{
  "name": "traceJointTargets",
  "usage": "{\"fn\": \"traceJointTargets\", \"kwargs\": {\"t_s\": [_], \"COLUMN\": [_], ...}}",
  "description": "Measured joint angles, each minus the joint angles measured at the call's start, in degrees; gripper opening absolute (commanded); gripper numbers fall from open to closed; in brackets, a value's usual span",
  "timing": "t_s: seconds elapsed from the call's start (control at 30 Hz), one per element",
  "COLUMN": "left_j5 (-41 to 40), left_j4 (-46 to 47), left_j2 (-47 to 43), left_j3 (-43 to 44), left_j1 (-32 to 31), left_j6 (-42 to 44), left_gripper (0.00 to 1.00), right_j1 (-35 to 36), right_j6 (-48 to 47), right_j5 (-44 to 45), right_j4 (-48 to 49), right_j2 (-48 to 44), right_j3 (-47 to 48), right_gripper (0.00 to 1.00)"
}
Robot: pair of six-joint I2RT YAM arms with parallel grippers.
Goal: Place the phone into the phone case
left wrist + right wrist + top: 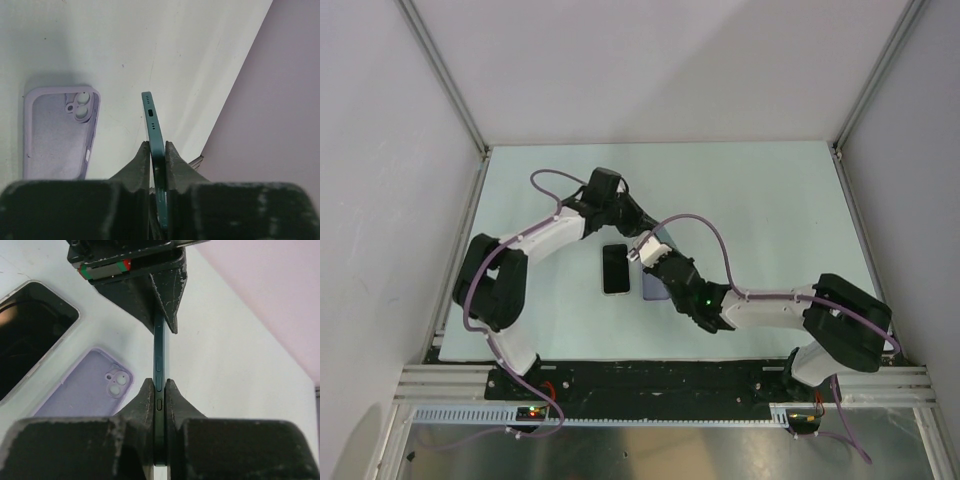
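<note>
Find phone point(615, 268) flat on counter point(770, 200), black screen up, pale edge showing, just beside lavender case point(60, 135) on its left-arm side, long edges roughly parallel; not touching. Note lavender case also flat on counter, camera cut-out at one corner; partly hidden under right arm in top view. See left tool point(157, 145) clenched on thin dark teal slab point(151, 117); slab on edge, held close by lavender case, with a row of small holes and a port slot along its free end; cannot tell whether phone or case. See right tool point(159, 382) clamped on the same slab at the opposite end, side buttons right at its fingertips; tools face each other along the slab.
</note>
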Motion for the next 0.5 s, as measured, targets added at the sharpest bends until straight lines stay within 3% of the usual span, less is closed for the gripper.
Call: {"fn": "traceJointTargets", "kwargs": {"t_s": [0.07, 0.2, 0.37, 0.5], "left_j5": [0.11, 1.99, 0.87, -0.79], "left_j4": [-0.31, -0.57, -0.70, -2.62], "left_j2": [-0.59, -3.80, -10.45, -14.95], "left_j3": [-0.28, -1.81, -2.21, -0.39], "left_j1": [0.00, 0.11, 0.20, 1.03], "left_j6": [0.70, 3.30, 8.28, 17.97], "left_gripper": [0.48, 0.70, 0.78, 0.77], "right_j1": [0.68, 0.39, -0.63, -5.35], "right_j6": [-2.08, -2.40, -1.03, 5.49], "right_j5": [1.25, 3.37, 2.58, -7.58], "right_j4": [0.61, 1.14, -7.48, -21.75], "right_j2": [0.00, -0.20, -4.00, -10.56], "right_j3": [-0.02, -0.02, 1.49, 6.23], "right_gripper": [0.00, 0.00, 0.00, 0.00]}}
